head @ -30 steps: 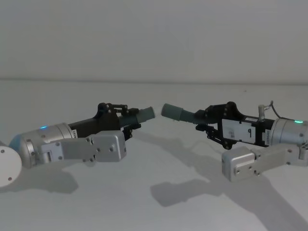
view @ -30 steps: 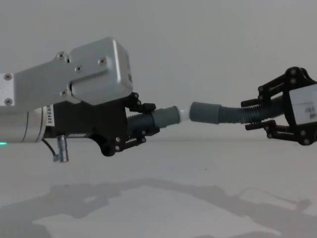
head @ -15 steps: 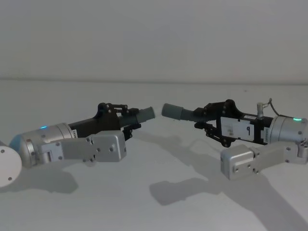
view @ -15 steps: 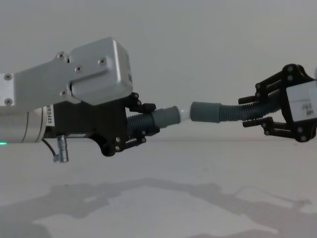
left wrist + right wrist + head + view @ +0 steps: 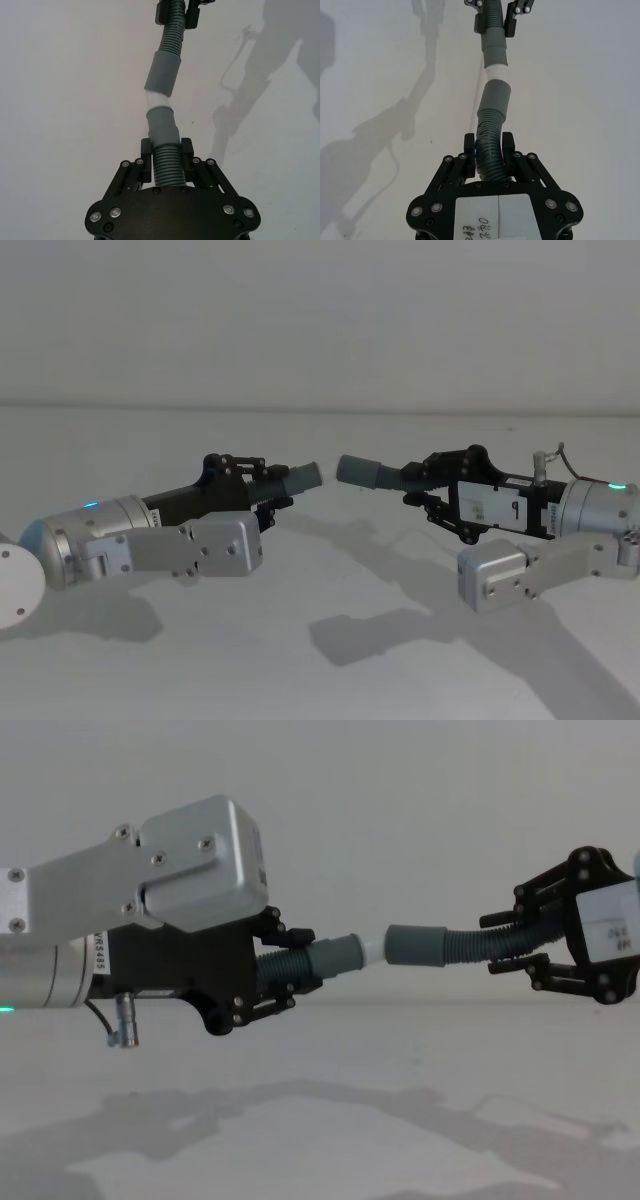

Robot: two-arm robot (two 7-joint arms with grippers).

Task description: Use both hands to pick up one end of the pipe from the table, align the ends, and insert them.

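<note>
Both pieces of the pipe hang above the white table [image 5: 300,670]. My left gripper [image 5: 287,972] is shut on the corrugated part of one piece [image 5: 166,167]; its grey cuff [image 5: 336,957] ends in a white tip [image 5: 372,949]. My right gripper [image 5: 520,948] is shut on the other piece [image 5: 490,145], whose wider socket cuff [image 5: 415,943] faces that tip. The two ends are nearly in line, with the white tip [image 5: 158,101] at the mouth of the socket cuff [image 5: 162,74]. How far it is in, I cannot tell. In the head view the left gripper [image 5: 258,483] and right gripper [image 5: 428,482] face each other.
The arms' shadows [image 5: 380,635] lie on the table below. A plain pale wall [image 5: 320,320] rises behind the table's far edge. A white round part [image 5: 15,585] of the left arm sits at the lower left.
My right gripper has shifted a little toward the left one and slightly up, keeping hold of its piece. The left arm and its piece have stayed still.
</note>
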